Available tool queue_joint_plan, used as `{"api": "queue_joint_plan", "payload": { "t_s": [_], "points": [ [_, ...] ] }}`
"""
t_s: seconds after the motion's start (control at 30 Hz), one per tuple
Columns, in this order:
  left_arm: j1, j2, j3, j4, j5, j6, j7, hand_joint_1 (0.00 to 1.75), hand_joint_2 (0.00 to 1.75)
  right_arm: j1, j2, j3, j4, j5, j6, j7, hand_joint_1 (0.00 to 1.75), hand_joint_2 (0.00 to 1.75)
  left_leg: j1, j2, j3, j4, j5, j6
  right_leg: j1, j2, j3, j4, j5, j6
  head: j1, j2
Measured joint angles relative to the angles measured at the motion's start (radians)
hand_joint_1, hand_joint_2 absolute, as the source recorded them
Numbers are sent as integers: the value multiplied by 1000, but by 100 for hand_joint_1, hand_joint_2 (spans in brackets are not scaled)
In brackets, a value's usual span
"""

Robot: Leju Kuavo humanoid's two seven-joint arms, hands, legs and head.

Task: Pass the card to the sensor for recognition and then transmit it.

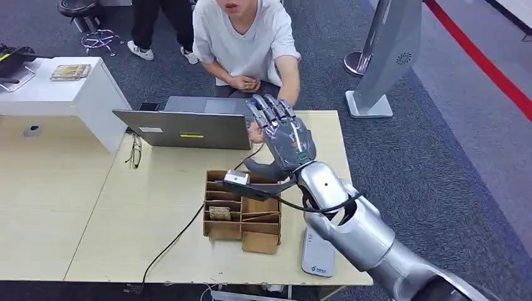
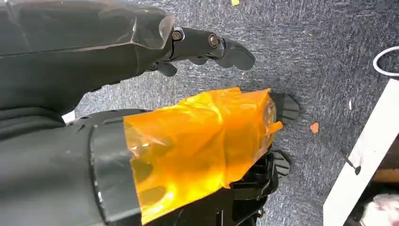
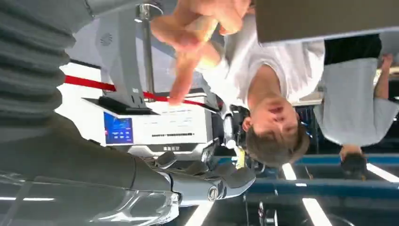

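right robot hand (image 1: 282, 135) raised over desk (image 1: 157, 207), fingers spread, empty. card (image 1: 250, 84) in seated person's hand (image 1: 244, 83). likely thin, stiff, slick: pinch by edge. left robot hand (image 2: 207, 47) hangs, state unclear.

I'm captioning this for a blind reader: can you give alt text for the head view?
The robot's right hand is raised, fingers spread and empty, over a wooden table toward a seated person behind a laptop. Below it sits a cardboard divider box.

Laptop (image 1: 188, 128) before seated person (image 1: 244, 44)
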Motion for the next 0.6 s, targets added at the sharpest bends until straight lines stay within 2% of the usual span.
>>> {"api": "queue_joint_plan", "payload": {
  "t_s": [0.1, 0.23, 0.47, 0.6],
  "points": [
    [1, 0, 5, 0, 4, 11, -9, 0, 0, 26, 0, -2, -50, -65, -41, -42, 0, 0, 0, 0, 0, 0, 0, 0, 0, 0, 0, 0, 0, 0, 0, 0],
    [3, 0, 15, 0, 10, 19, -18, 0, 0, 61, 9, -13, -97, -220, -56, -111, 0, 0, 0, 0, 0, 0, 0, 0, 0, 0, 0, 0, 0, 0, 0, 0],
    [6, 0, 35, 0, 17, 29, -30, 0, 0, 122, 26, -21, -180, -394, -81, -202, 0, 0, 0, 0, 0, 0, 0, 0, 0, 0, 0, 0, 0, 0, 0, 0],
    [8, 0, 51, 0, 21, 36, -41, 0, 0, 164, 32, -28, -235, -576, -76, -280, 0, 0, 0, 0, 0, 0, 0, 0, 0, 0, 0, 0, 0, 0, 0, 0]
  ]
}}
